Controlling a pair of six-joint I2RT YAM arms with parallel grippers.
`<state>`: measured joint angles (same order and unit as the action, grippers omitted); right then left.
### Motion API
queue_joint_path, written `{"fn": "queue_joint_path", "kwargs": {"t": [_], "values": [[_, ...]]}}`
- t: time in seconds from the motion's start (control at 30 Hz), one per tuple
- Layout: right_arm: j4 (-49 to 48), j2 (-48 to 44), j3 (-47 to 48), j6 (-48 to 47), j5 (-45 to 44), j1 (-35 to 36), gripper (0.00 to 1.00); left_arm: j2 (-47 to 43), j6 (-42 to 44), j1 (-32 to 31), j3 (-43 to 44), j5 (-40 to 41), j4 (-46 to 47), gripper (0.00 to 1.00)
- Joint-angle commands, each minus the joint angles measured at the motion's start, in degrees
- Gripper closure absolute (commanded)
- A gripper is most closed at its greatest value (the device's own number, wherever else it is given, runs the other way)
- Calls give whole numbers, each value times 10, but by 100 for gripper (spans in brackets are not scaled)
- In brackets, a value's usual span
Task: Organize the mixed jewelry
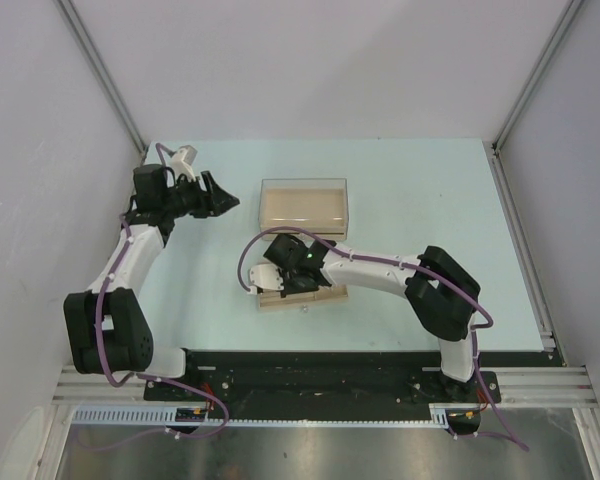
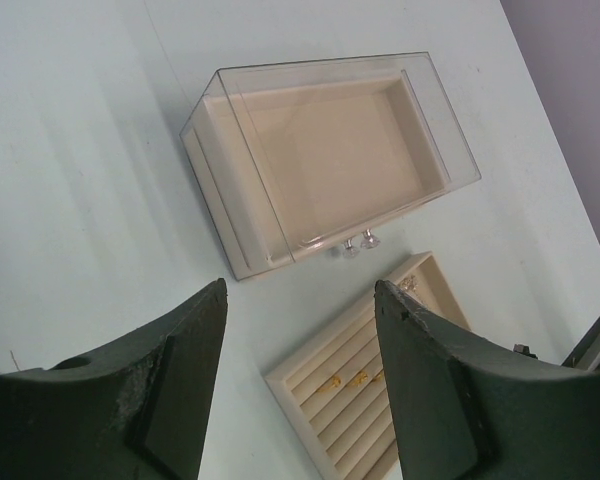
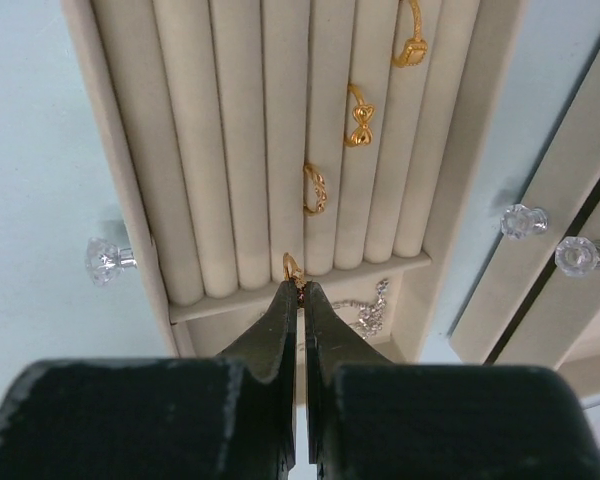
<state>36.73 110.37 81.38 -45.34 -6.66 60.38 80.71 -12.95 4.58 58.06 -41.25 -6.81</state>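
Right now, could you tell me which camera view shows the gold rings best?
The right wrist view: the gold rings sit large and sharp in the tray's slots, one pinched at the right gripper's tips. The left wrist view shows only tiny gold specks; in the top view the arm hides them.

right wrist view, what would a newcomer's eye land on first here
The shut right gripper pinching a small gold ring at the near end of the rolls in the beige tray. Beyond it, three more gold rings sit in the slots, and a silvery chain lies in the small end compartment.
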Motion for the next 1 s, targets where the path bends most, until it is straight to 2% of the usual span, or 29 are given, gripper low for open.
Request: {"fn": "queue_joint_path", "kwargs": {"t": [0.0,0.97], "values": [[-14,7,-3,-10,2,4,100,2,10,6,-1,-23,19,35],[-18,20,-10,-12,4,5,100,9,5,14,-13,-30,36,35]]}}
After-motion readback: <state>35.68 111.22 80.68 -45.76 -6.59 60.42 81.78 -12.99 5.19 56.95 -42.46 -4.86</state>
